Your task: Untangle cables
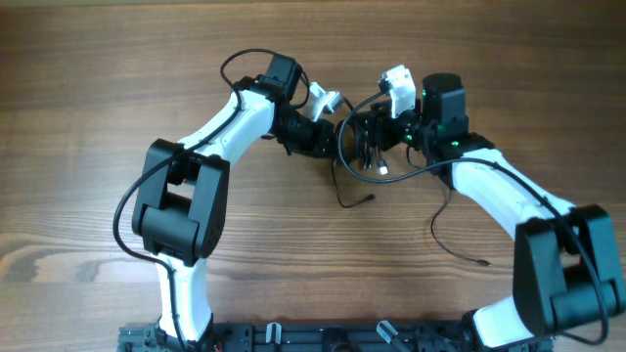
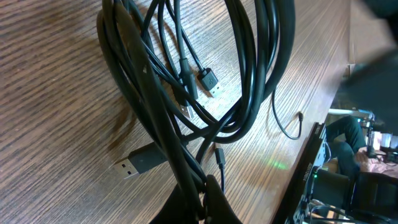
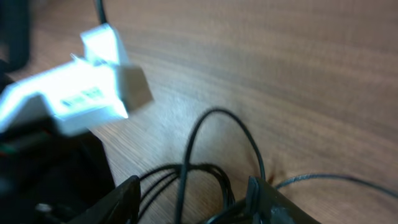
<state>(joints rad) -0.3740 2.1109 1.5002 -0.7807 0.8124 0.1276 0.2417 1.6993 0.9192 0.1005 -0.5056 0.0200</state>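
Observation:
The thin black cables hang in a tangled bundle above the wooden table between my two grippers. My left gripper is shut on several strands of the bundle. Loops and USB plugs hang beyond its jaws, just over the wood. My right gripper is open. Its fingers straddle several cable strands without closing on them. One loose strand trails right and forward to a small plug. Another end lies in front of the bundle.
The white camera mount of the left wrist sits close to the right gripper's left side. A black base rail runs along the front edge of the table. Thicker arm cables loop beside the left arm.

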